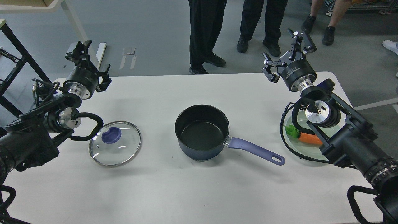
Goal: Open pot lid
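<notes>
The dark blue pot [202, 132] stands uncovered at the table's middle, its purple handle [255, 151] pointing right and toward me. Its glass lid [115, 143], with a blue knob [111, 135], lies flat on the table to the left of the pot, apart from it. My left gripper [90, 62] is raised over the table's far left edge, beyond the lid, open and empty. My right gripper [284, 49] is raised over the far right edge, fingers spread wide, open and empty.
A pale green plate [298, 150] with an orange carrot [309, 139] sits at the right, partly hidden behind my right arm. People's legs [205, 34] stand just beyond the table's far edge. A black frame [12, 46] stands at far left.
</notes>
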Available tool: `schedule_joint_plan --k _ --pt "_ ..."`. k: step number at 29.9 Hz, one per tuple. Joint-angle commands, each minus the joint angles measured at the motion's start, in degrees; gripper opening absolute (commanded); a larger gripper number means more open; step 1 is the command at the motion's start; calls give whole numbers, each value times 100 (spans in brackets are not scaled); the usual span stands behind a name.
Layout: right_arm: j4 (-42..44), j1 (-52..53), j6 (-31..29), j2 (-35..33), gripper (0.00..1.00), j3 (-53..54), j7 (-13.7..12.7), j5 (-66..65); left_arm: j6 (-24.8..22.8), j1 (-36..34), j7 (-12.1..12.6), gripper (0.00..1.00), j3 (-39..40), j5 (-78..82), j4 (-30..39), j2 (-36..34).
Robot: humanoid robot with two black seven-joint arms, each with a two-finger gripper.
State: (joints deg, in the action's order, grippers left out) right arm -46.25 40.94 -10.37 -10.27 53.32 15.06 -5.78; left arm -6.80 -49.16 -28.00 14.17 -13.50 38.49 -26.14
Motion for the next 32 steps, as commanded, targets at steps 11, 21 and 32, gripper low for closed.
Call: schedule_joint_plan --k 11,21,32 --pt "11 -130 -9 236 100 363 58 543 -41 -6 0 100 174 -3 44 13" --pt "11 -157 -264 236 100 320 49 534 -58 -24 0 100 174 -3 62 39" --pt "11 -236 -308 219 100 276 32 534 -41 -24 0 100 174 6 62 13"
